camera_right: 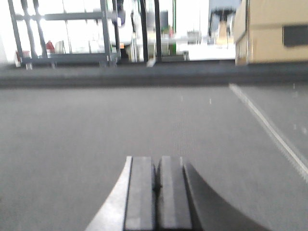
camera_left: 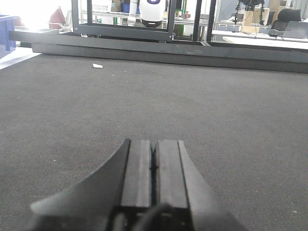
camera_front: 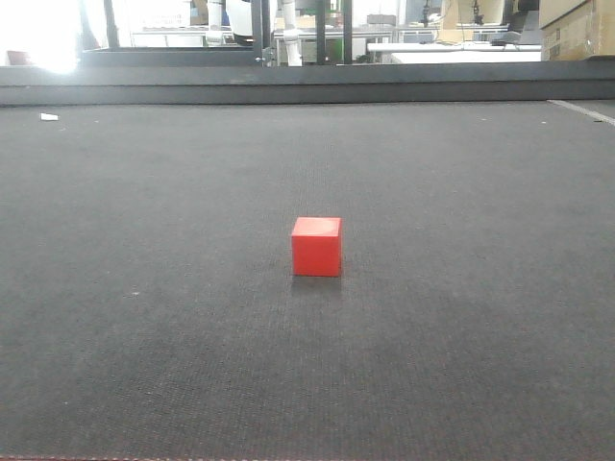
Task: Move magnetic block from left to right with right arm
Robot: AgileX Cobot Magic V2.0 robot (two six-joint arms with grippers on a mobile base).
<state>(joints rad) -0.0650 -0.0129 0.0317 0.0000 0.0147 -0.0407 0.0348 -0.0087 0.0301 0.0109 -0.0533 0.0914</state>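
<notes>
Closest to my wrist cameras, both pincers are pressed together and empty. The left gripper (camera_left: 154,142) has its two flat black pads meeting along a thin seam. The right gripper (camera_right: 158,159) shows the same narrow seam between grey-black pads, though that view is blurred. Neither wrist view shows the cube.

Under them lies the dark grey woven table mat (camera_front: 144,336), finely ribbed and matte, with a few pale specks. The small red-orange magnetic block (camera_front: 317,247) sits flat on it near the middle of the front view, alone and well apart from anything else. No arm appears in that view.

I judge the job as not yet begun. The block is untouched, and the right arm has to reach it, open, close on it, carry it rightward and let go. The block has smooth matte faces and crisp edges, with a slight sheen on its top. It should offer the pads flat, parallel sides.

Farther back, a small white scrap (camera_front: 49,117) lies on the mat at far left, and a white tape line (camera_right: 269,130) runs diagonally along the right side. Beyond is a long dark raised ledge (camera_front: 288,86), then a tan cardboard box (camera_right: 272,31) and a metal-framed rack (camera_left: 120,19), washed out by bright window light.
</notes>
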